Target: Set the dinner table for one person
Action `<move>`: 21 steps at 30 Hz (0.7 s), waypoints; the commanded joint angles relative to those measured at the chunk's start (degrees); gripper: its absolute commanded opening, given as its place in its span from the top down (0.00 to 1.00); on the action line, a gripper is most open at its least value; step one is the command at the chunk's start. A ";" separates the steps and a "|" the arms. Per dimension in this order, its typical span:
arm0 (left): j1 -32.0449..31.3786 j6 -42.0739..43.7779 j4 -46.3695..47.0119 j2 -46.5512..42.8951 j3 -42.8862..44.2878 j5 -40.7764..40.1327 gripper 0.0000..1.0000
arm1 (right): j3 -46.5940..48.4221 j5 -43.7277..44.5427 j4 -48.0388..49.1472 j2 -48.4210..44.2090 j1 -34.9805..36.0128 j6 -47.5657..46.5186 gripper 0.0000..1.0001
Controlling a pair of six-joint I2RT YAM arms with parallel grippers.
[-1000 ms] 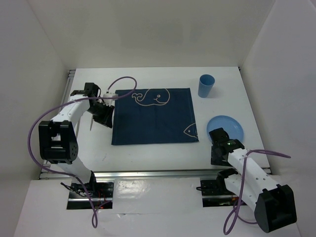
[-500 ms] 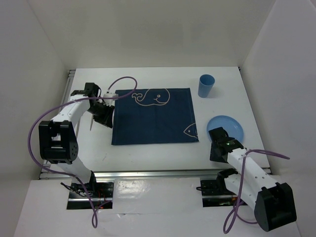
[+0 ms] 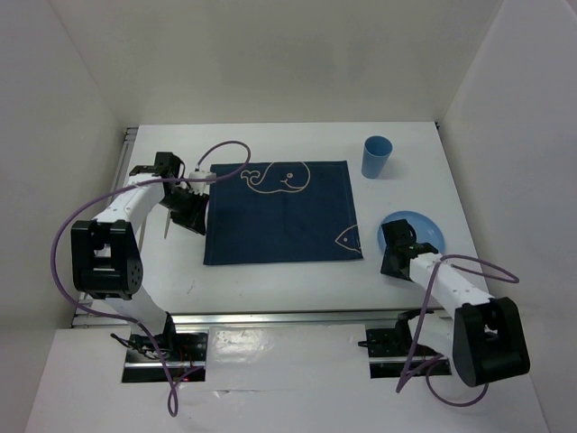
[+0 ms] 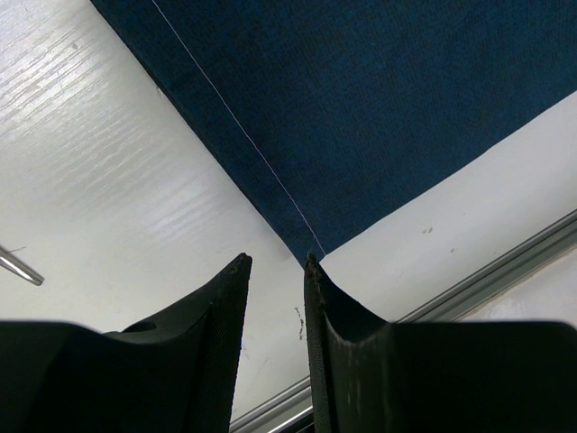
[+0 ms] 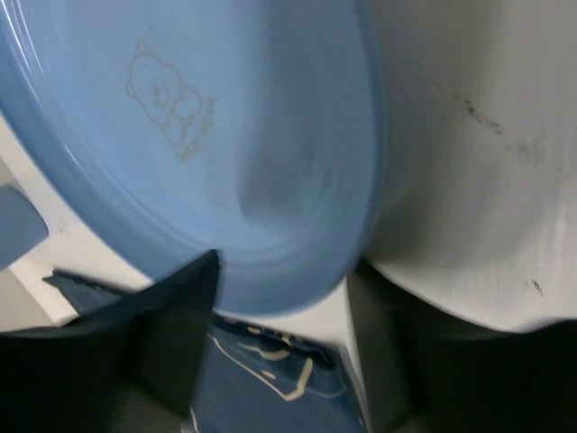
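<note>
The white dinner table [image 3: 270, 280] carries a navy placemat [image 3: 279, 216] with whale and fish drawings. A light blue plate [image 3: 424, 230] lies on the table right of the mat. My right gripper [image 3: 397, 245] is open at the plate's near-left rim. In the right wrist view the plate [image 5: 180, 135] fills the space just ahead of the spread jaws [image 5: 284, 271], with the mat's fish corner [image 5: 270, 397] below. My left gripper [image 3: 191, 216] is open a narrow gap and empty [image 4: 276, 263], over the mat's near-left corner [image 4: 361, 108].
A blue cup [image 3: 377, 157] stands upright at the back right. A thin silver utensil [image 3: 168, 229] lies on the table left of the mat; its tip shows in the left wrist view [image 4: 18, 266]. A metal rail [image 3: 270, 316] edges the near side.
My right arm has reached forward, bringing its gripper up to the plate's near-left rim. The left arm has not moved.
</note>
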 commanded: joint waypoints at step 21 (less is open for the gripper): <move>-0.21 -0.31 1.75 10.50 6.20 -5.19 0.62 | 14.93 9.67 -1.37 -10.82 -8.37 -33.78 1.00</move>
